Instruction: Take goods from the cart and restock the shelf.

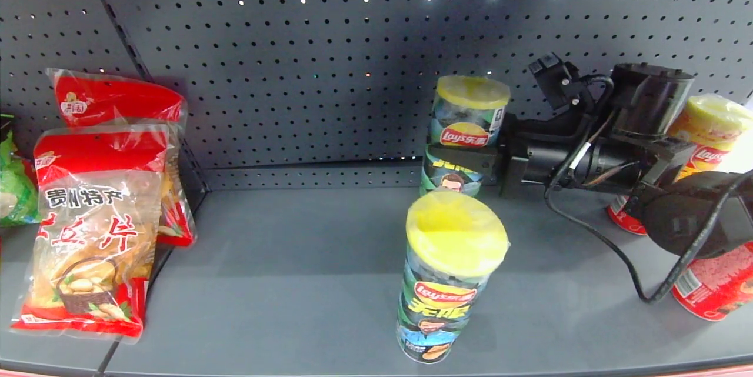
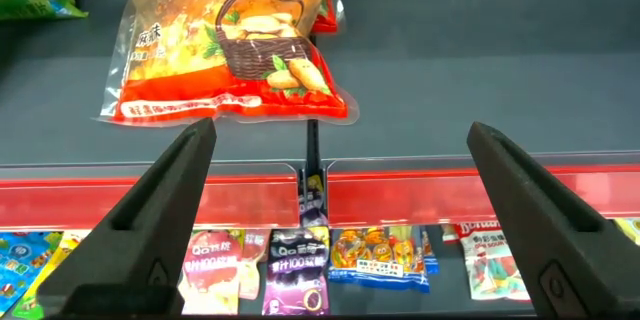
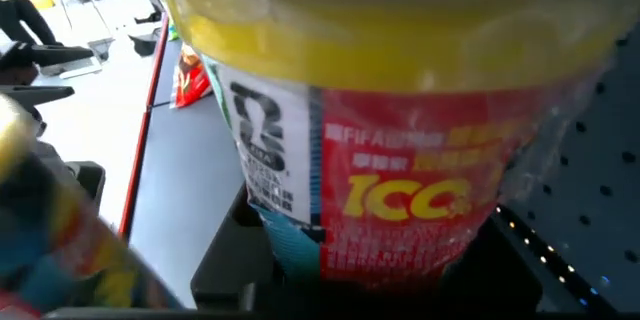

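Gripping the rear chip can [image 1: 469,121] at mid-body, the right pincer [image 1: 462,160] holds it upright just behind the front can [image 1: 447,283]. Likely a light, stiff, slick tube: clamp below the lid.

You had even, fairly bright light from front/above on the shelf [image 1: 306,259]. The back can [image 1: 467,130] threw a soft shadow onto the pegboard [image 1: 265,71]. Pinpoints of light shone thru its top holes. Glare sat on the bags [image 1: 94,212], & the far-right edge blew out white. Head view bowed the shelf lip: wide-angle distortion.
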